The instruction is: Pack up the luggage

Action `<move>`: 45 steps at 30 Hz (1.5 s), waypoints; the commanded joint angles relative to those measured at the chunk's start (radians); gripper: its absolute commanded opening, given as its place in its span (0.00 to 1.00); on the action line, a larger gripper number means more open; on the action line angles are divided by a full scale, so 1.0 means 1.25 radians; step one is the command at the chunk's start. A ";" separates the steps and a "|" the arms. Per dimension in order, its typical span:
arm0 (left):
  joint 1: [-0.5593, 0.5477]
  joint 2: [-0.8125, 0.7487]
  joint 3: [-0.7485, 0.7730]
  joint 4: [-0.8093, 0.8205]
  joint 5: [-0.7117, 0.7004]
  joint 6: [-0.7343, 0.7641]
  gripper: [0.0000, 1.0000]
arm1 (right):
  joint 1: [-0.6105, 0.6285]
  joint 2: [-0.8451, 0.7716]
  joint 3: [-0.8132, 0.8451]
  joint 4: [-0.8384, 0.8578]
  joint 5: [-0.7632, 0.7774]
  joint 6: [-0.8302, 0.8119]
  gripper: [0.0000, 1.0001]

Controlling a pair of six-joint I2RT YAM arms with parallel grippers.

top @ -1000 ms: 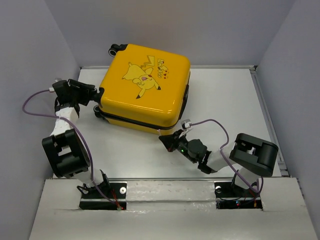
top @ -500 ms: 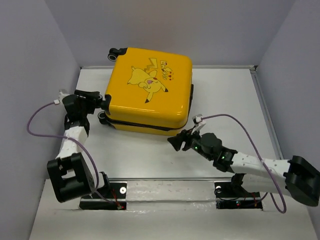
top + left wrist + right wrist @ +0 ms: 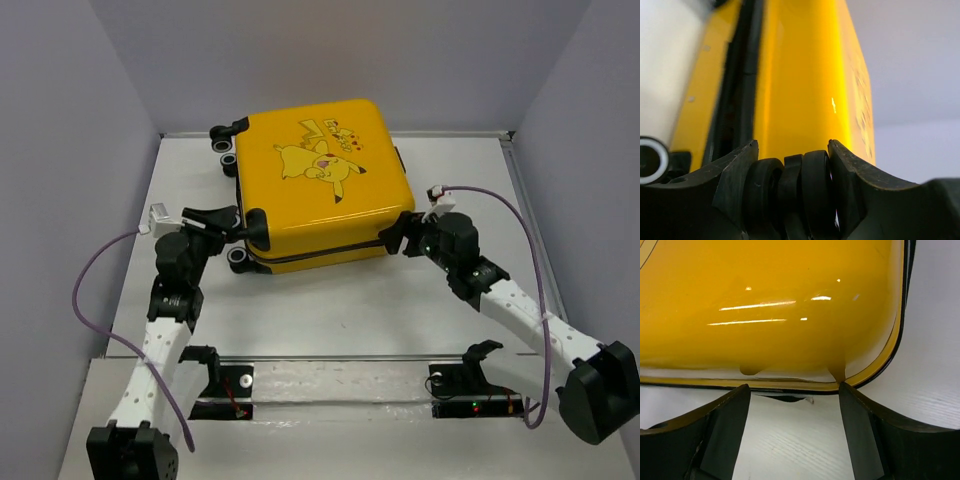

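Luggage (image 3: 318, 180) flat | left hand (image 3: 792, 145) seemingly clamps caster wheel (image 3: 812, 185) | right hand (image 3: 793, 387) open

Table (image 3: 330, 310): white top, plain grey walls (image 3: 60, 150) on left, back and right. Metal rail (image 3: 535, 250) ran along its right edge, pale strip (image 3: 340, 385) across the near edge. Lying directly on it: the luggage (image 3: 320, 190), flat, yellow cartoon-printed shell facing up. Shells were closed, black zipper trim (image 3: 320, 255) running round the seam. It sat in the far half near the back wall, roughly centred left to right and skewed against the table edges. Caster wheels (image 3: 238, 258) pointed left. In the right wrist view its rounded lower corner rested on the white surface. A small dark bit poked out under the seam there, couldn't tell what.
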 commanded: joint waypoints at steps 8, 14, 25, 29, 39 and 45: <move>-0.278 -0.316 -0.156 -0.145 0.031 0.066 0.06 | -0.147 0.114 0.172 0.032 -0.170 -0.050 0.77; -0.390 -0.368 -0.151 -0.142 0.011 0.084 0.06 | -0.212 0.248 0.292 0.000 -0.273 -0.074 0.77; -0.465 -0.235 0.026 -0.182 0.070 0.262 0.38 | -0.212 0.042 0.124 -0.041 -0.160 -0.069 0.62; -0.465 -0.227 0.009 -0.179 0.113 0.257 0.31 | -0.220 0.040 0.071 -0.032 -0.089 -0.061 0.62; -0.465 -0.325 -0.059 -0.147 0.066 0.153 0.06 | -0.284 0.255 -0.033 0.385 -0.228 -0.074 0.15; -0.465 -0.313 0.017 -0.123 0.005 0.133 0.06 | -0.301 0.433 -0.042 0.651 -0.272 -0.079 0.25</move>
